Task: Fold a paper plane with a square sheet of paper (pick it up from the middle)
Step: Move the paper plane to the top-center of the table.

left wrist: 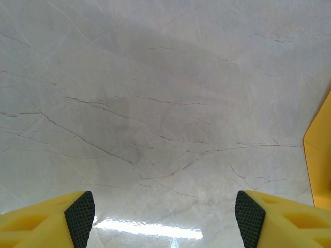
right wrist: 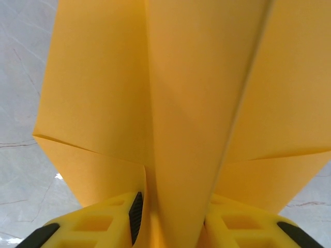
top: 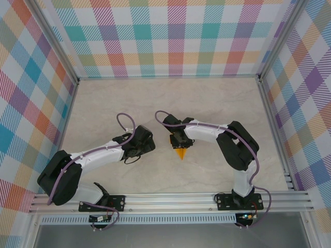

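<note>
Matte orange paper plane (right wrist: pixel 181 103), folded to a narrow dart with wings flaring from a centre crease, near the middle of the worktop (top: pixel 207 103), tip toward the near edge. The right tool (right wrist: pixel 170 225) stands narrow with the crease between its pads; whether it pinches cannot be told. The left tool (left wrist: pixel 165 217) stands wide over bare worktop.

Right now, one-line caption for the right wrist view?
Folded orange paper plane, centre fold between the yellow fingers of the right hand, marble table behind.
</note>
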Available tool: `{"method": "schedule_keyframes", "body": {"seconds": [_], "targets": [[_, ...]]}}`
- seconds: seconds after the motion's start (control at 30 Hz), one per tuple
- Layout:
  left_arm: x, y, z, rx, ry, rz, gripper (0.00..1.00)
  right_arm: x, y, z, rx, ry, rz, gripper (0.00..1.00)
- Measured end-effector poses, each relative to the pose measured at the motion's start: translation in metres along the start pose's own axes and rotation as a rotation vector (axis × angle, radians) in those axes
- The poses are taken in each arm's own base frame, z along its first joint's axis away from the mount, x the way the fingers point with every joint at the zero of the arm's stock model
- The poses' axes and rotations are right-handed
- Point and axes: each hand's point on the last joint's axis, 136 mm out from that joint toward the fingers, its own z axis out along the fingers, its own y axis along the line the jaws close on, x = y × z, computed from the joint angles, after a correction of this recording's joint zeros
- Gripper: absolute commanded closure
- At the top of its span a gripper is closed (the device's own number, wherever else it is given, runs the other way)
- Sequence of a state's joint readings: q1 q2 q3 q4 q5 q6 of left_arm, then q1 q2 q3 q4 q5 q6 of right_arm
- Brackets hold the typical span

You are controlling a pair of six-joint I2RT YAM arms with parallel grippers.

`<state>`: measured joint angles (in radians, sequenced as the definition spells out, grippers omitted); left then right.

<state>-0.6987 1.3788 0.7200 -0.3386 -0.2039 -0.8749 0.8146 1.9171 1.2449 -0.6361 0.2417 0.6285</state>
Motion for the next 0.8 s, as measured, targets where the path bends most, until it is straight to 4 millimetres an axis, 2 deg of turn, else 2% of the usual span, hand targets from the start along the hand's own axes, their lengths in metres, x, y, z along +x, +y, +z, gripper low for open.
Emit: {"method": "schedule_keyframes", "body": {"seconds": [0.13, 0.23, 0.37, 0.57, 0.8], "targets": [[0.000, 0.000, 0.000, 0.000, 0.000, 0.000, 0.24, -0.001, 0.001, -0.001, -0.004, 0.000, 0.005, 0.79], [0.001, 0.002, 0.000, -0.007, 0.002, 0.000, 0.19, -0.002, 0.001, -0.002, 0.002, -0.007, 0.009, 0.86], [0.001, 0.009, -0.002, -0.040, -0.003, -0.003, 0.12, -0.013, 0.002, -0.008, 0.004, -0.032, 0.018, 0.90], [-0.002, 0.018, -0.010, -0.068, -0.023, -0.012, 0.07, -0.053, 0.008, -0.021, -0.029, -0.105, 0.042, 0.89], [-0.002, 0.027, -0.014, -0.105, -0.028, -0.006, 0.02, -0.097, -0.002, 0.001, -0.018, -0.125, 0.074, 0.87]]}}
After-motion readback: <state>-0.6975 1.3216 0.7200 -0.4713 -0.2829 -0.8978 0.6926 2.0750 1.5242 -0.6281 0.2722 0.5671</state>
